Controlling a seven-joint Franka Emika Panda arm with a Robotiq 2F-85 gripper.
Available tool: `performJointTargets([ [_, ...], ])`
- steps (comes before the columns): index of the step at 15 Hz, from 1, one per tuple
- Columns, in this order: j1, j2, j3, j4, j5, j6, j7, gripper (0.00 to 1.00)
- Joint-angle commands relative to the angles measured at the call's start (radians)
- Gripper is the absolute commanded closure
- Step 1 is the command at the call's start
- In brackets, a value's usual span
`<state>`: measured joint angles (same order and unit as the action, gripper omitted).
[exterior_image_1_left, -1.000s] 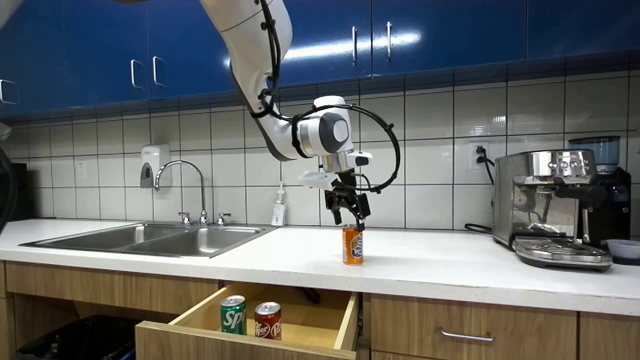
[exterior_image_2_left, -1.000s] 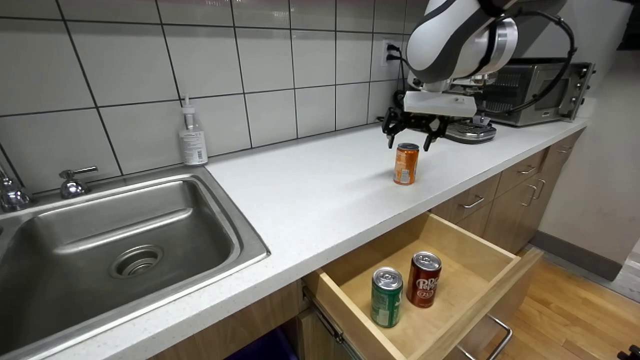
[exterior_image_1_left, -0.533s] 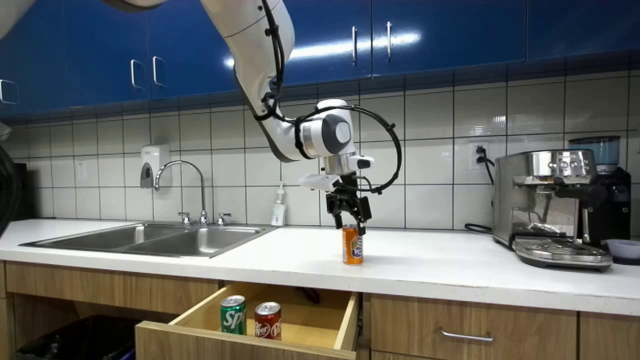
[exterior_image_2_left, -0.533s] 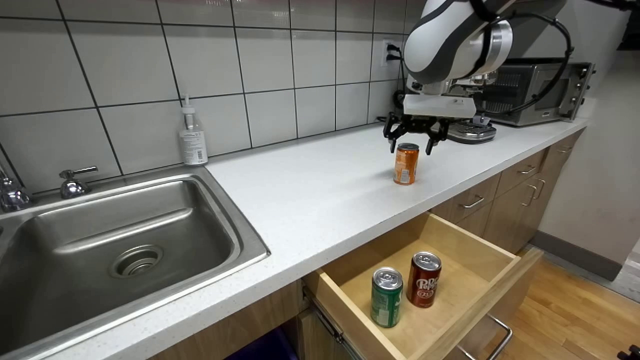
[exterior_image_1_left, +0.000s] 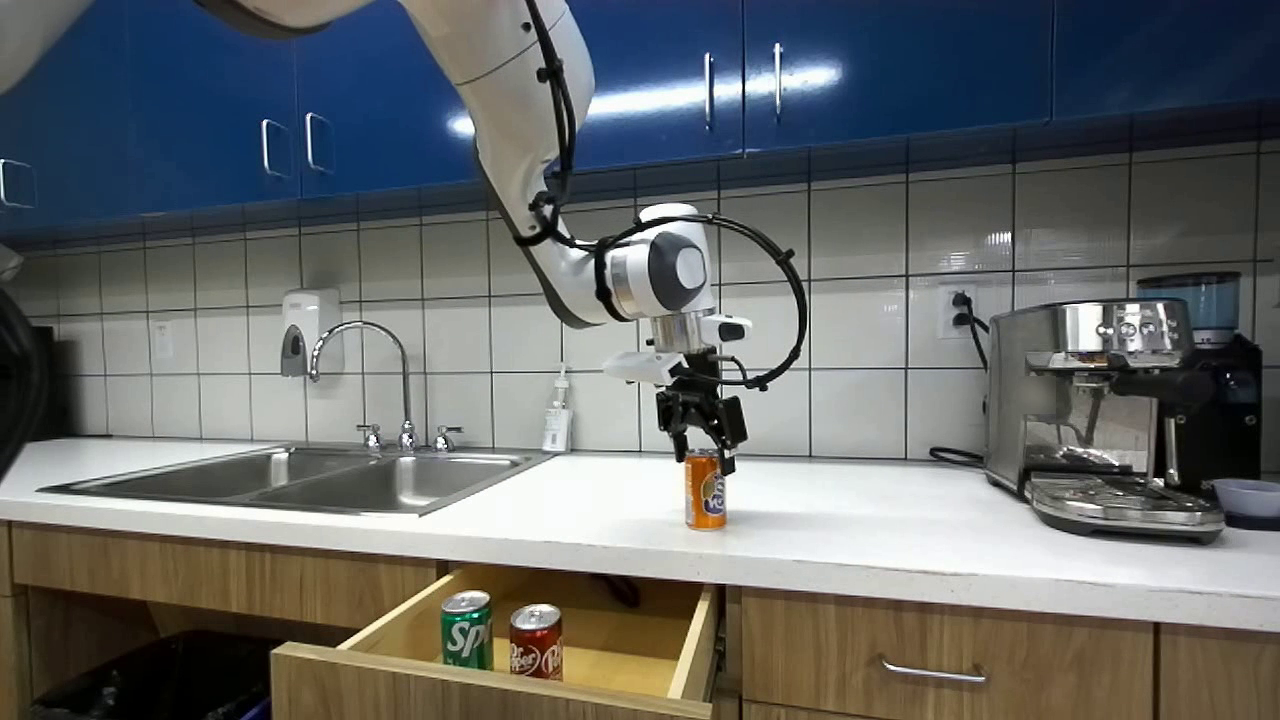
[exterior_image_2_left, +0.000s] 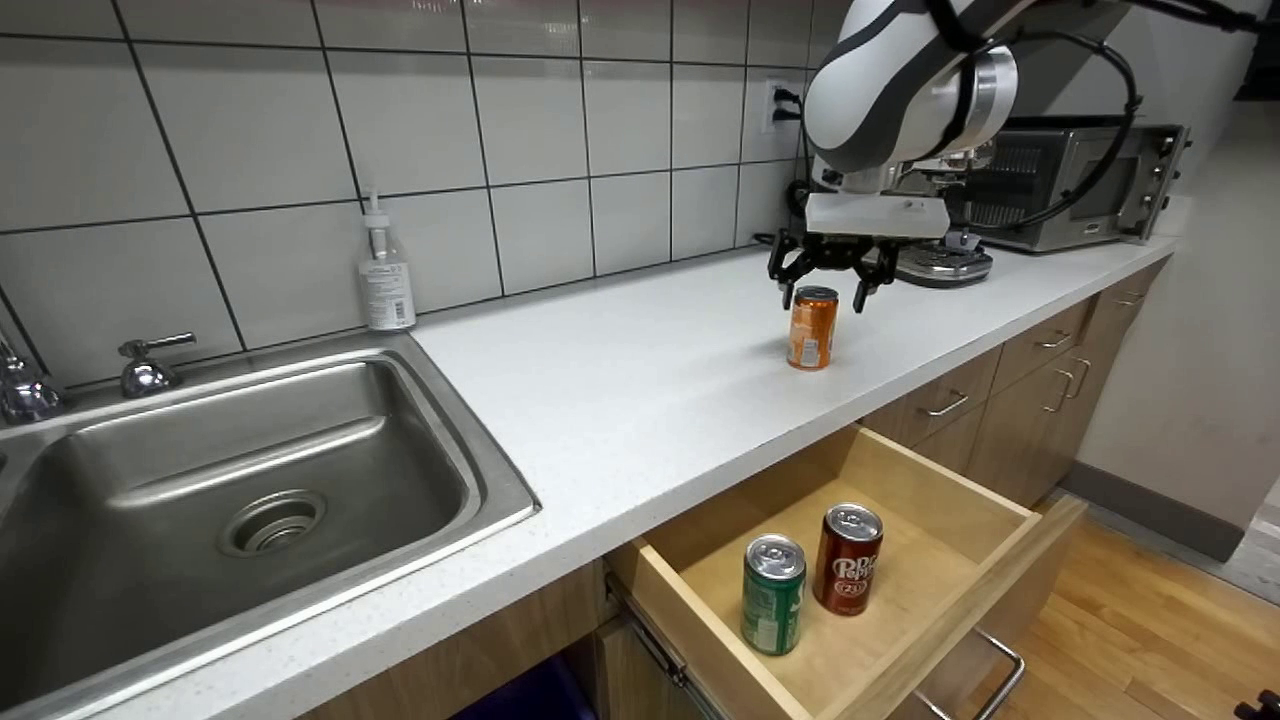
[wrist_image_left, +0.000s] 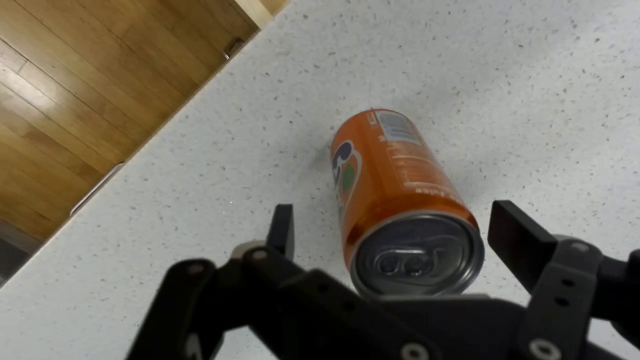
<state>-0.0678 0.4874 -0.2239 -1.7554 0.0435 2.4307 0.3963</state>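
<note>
An orange Fanta can (exterior_image_1_left: 706, 500) stands upright on the white counter, also in an exterior view (exterior_image_2_left: 811, 335) and in the wrist view (wrist_image_left: 395, 175). My gripper (exterior_image_1_left: 704, 460) is open, points down and holds nothing. Its fingertips are around the level of the can's top, one to each side, as an exterior view (exterior_image_2_left: 823, 306) shows. In the wrist view the fingers (wrist_image_left: 392, 230) stand apart from the can, with a wider gap on the left. A green Sprite can (exterior_image_2_left: 773, 597) and a dark red Dr Pepper can (exterior_image_2_left: 848, 560) stand upright in the open drawer (exterior_image_2_left: 930, 535).
A steel sink (exterior_image_2_left: 440, 400) is set in the counter (exterior_image_2_left: 620, 400), with a soap bottle (exterior_image_1_left: 558, 415) behind it. An espresso machine (exterior_image_1_left: 1090, 400) stands further along the counter. Blue cabinets (exterior_image_1_left: 900, 80) hang above. The drawer juts out below the counter edge.
My gripper has come down a little, and its fingertips are now lower beside the can's top. It has stayed open. The cans and the drawer have not moved.
</note>
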Motion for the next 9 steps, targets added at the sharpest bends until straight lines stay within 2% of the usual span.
performJointTargets([
  [1,-0.007,0.015,0.002,0.043,-0.007,-0.040,0.024,0.27],
  [5,-0.008,0.018,0.003,0.047,-0.005,-0.037,0.020,0.60],
  [9,-0.016,0.014,0.009,0.045,0.007,-0.037,0.010,0.62],
])
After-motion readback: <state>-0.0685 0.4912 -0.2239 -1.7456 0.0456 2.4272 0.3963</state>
